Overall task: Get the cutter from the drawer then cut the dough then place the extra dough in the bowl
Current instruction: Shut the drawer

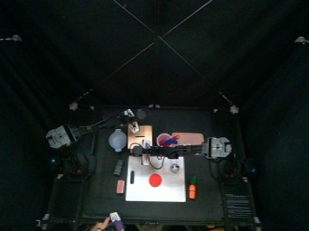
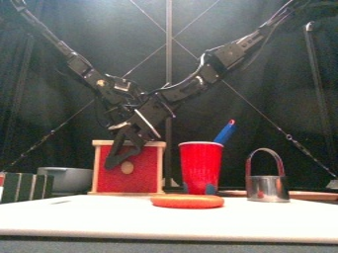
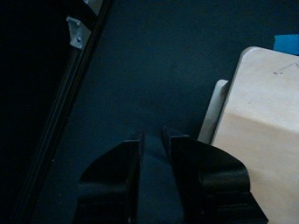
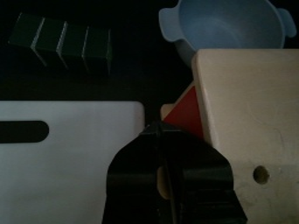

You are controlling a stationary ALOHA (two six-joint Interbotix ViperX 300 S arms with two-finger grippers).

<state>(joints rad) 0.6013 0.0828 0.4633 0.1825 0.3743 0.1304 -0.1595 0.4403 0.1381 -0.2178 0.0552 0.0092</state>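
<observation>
I counted one white cutting board (image 4: 70,162), one flat red dough disc (image 2: 187,201), one wooden box (image 4: 251,105), one blue-grey bowl (image 4: 228,26), one red cup (image 2: 201,166) and one metal cutter (image 2: 267,186). One blue knife (image 2: 224,130) showed in the cup, and there was one sushi roll (image 4: 59,41), of which I made out four blocks. Low in the top view I also saw one small orange toy (image 1: 191,190) and one small pink toy (image 1: 121,186).

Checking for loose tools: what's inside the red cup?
A blue toy knife sticks up out of the red cup; the cup's wall hides its lower part from the front, but the top view also shows a red tool inside.
</observation>
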